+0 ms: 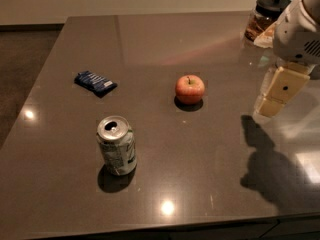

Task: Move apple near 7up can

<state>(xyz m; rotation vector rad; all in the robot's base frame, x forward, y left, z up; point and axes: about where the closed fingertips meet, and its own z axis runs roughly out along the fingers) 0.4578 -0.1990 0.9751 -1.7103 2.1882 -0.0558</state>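
Hovering fingers [280, 90], apple [189, 89] well apart, leftward

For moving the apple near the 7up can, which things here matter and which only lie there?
Job: apple, 7up can, gripper at the right, above the table.
Lying about: blue snack packet, dark-lidded jar at back right.

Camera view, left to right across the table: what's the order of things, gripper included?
Flat blue snack packet → dented silver-topped white-and-green 7up can → round red-orange apple → robot's cream-coloured gripper, at the far right. Dark-lidded glass jar omitted: it overlaps the gripper's span.
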